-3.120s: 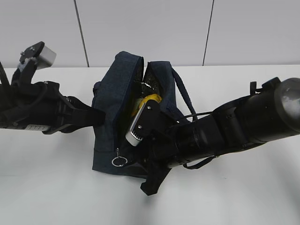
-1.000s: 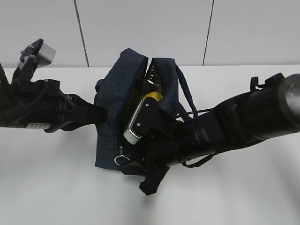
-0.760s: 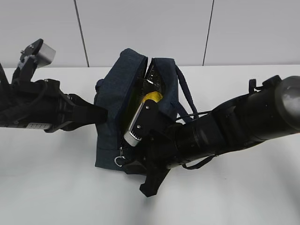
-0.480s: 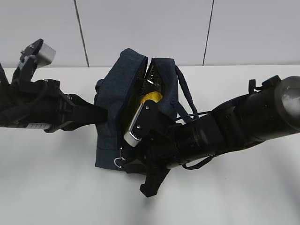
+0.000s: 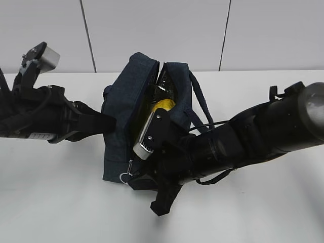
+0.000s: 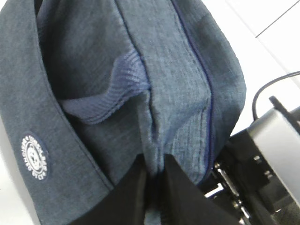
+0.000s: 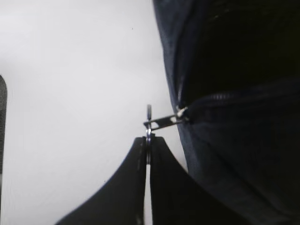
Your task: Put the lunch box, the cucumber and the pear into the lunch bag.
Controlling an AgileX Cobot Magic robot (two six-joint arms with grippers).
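Silver ring pull (image 7: 148, 123) sits nearest, nipped edge-on in the closed right end effector (image 7: 148, 145), presumably to run the zipper. Beyond it, the left end effector (image 6: 154, 176) is clamped on a fold of the navy lunch bag (image 5: 124, 101), bracing it on the white desk (image 5: 61, 202). Farther in, the yellow pear (image 5: 163, 105) shows through the gaping top; the right arm blocks much of the opening.

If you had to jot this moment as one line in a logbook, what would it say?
lunch bag: upright, top open | pear: inside | left gripper: shut on bag fabric | right gripper: shut on ring pull
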